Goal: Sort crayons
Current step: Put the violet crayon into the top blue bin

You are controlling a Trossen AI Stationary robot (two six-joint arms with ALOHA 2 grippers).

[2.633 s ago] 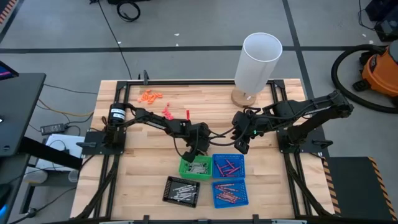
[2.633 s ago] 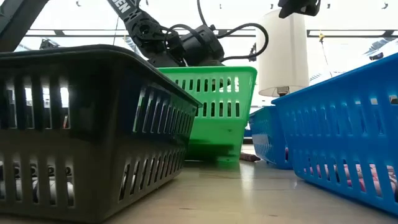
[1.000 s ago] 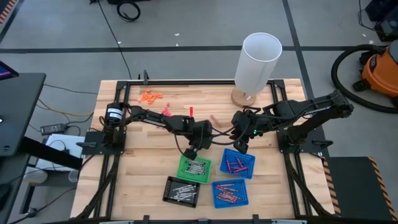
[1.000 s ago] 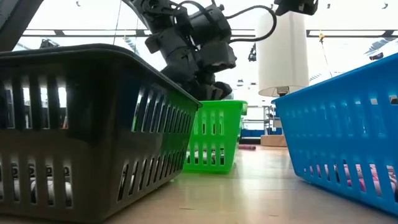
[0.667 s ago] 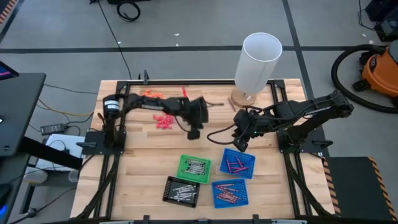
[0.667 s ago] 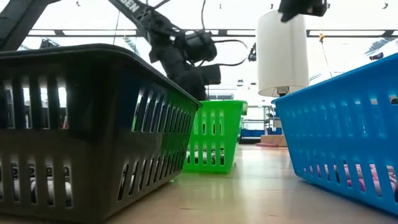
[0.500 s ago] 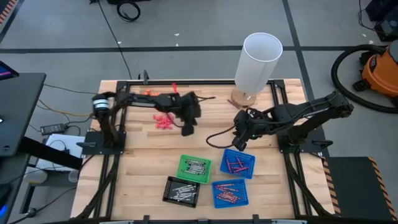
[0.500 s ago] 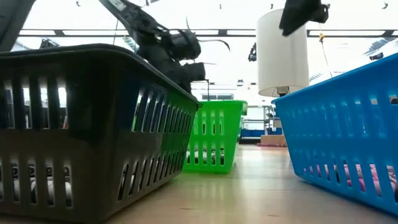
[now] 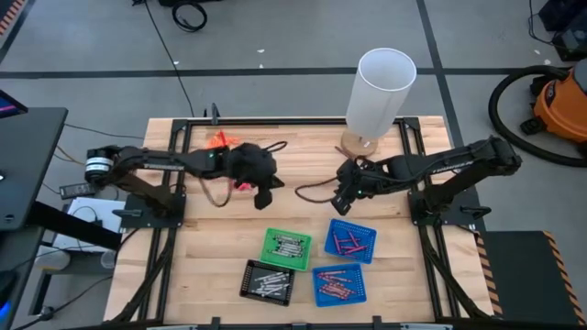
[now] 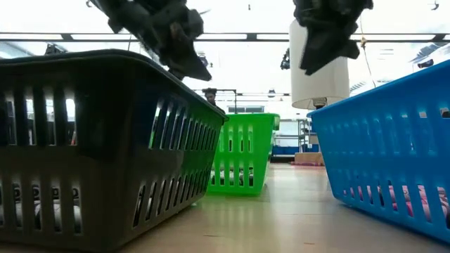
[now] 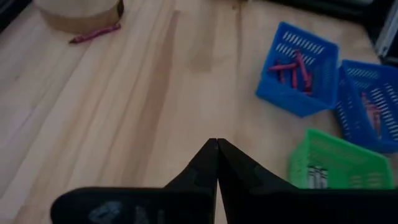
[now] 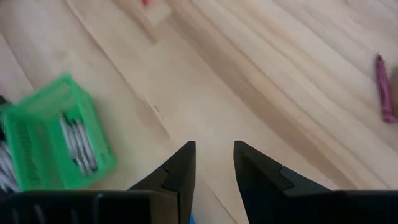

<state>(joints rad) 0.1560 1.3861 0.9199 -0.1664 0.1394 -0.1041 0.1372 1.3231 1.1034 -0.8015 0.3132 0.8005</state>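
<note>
crayons (image 9: pixel 287 245) lie sorted in 4 baskets at the bench's (image 9: pixel 202 266) near side; the high and wrist views show a stray maroon crayon (image 11: pixel 94 33) by the white cylinder's base. left pincer (image 11: pixel 216 144) is closed, empty; right pincer (image 12: pixel 214 147) gapes, empty.

grey crayons (image 9: pixel 287 245), maroon crayons (image 9: pixel 348 244), seemingly sorted in baskets

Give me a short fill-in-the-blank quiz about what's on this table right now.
1. The grey crayons in the back row lie in the ___ basket.
2. The number of blue baskets is ___.
3. The left gripper is empty and ___.
4. The tall cylinder is coloured ___.

Missing words: green; two; shut; white
</note>
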